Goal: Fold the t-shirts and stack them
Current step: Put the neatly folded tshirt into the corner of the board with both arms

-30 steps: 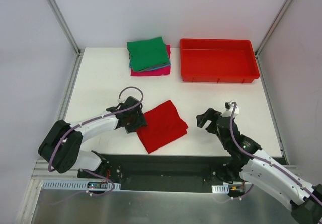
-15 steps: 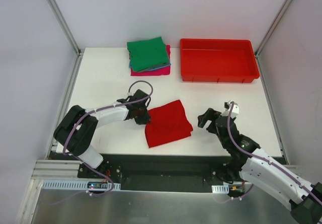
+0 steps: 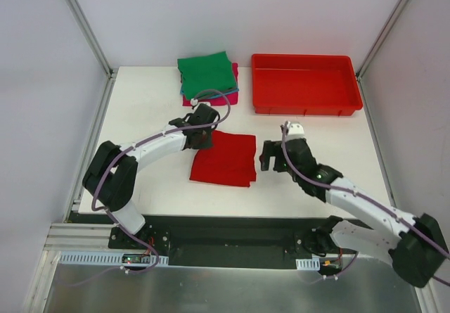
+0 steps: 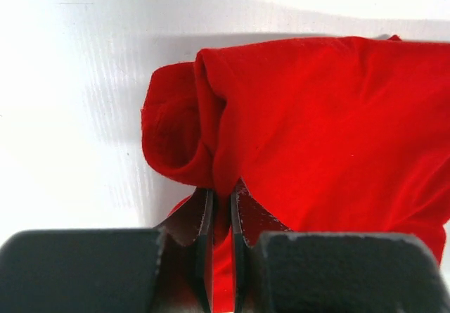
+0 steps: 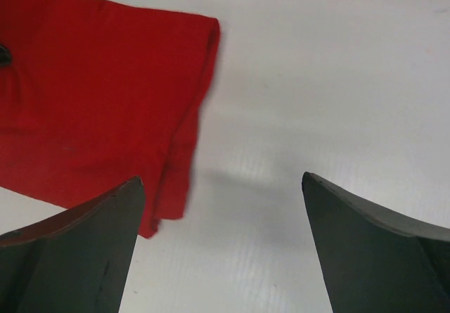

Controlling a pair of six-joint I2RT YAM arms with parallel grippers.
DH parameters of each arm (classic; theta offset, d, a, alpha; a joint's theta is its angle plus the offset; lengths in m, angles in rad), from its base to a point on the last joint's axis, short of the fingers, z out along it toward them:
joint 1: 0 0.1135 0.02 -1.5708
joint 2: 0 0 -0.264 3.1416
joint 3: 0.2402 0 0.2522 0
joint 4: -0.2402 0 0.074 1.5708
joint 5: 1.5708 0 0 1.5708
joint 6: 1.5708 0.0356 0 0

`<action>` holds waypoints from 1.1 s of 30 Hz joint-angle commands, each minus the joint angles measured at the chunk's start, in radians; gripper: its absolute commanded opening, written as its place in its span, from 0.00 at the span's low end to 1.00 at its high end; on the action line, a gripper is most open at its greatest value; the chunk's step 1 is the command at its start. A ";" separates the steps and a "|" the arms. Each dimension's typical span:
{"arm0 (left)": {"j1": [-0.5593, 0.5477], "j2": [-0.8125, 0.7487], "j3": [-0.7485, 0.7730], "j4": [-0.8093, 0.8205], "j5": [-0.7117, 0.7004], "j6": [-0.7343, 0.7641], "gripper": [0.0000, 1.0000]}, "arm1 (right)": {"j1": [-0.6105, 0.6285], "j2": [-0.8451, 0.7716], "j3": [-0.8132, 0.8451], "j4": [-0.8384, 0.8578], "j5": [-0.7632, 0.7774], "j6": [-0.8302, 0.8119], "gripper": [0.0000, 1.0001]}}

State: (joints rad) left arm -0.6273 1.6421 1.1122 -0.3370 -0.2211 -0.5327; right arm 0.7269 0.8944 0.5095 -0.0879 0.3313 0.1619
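Now the left fingers point(image 4: 202, 250) are closed almost to touching, pinching a raised fold at the red shirt's point(image 3: 223, 160) 11 o'clock corner. The right fingers point(image 5: 84, 243) are spread wide and hold nothing. They hang over bare counter point(image 3: 140, 116) just off the shirt's 3 o'clock edge.

Over the last second the left arm has dragged the shirt toward 12 o'clock and swung it round. It lay as a tilted diamond near the front edge; it now sits squarer, near the counter's middle and closer to the stack point(image 3: 206, 74). The right arm has come in from 4 o'clock toward the shirt's free side.

I judge the folding done and the carry to the stack begun, with the right arm likely coming to take the far edge.

The shirt is a rough square of several layers, lying flat except at the pinch, where the cloth bunches and rolls into a soft hump. Its 3 o'clock edge shows doubled layers, slightly uneven. The stack, green on top with teal and pink edges beneath, lies at 11 o'clock from it, still apart. The bin point(image 3: 306, 84) is at 1 o'clock.
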 commanded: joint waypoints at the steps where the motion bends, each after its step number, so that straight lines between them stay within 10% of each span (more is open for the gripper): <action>1: 0.008 0.028 0.043 -0.071 -0.057 0.054 0.00 | -0.003 0.228 0.236 -0.039 -0.113 0.016 0.96; 16: 0.028 0.016 0.038 -0.083 -0.035 0.013 0.00 | -0.011 0.725 0.500 -0.104 -0.210 0.229 0.86; 33: 0.041 0.010 0.023 -0.082 -0.024 0.008 0.00 | 0.023 0.951 0.584 -0.116 -0.273 0.255 0.47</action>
State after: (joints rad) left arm -0.5999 1.6669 1.1252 -0.4061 -0.2443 -0.5144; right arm 0.7250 1.7889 1.0637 -0.1719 0.0593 0.4023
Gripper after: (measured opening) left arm 0.041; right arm 0.497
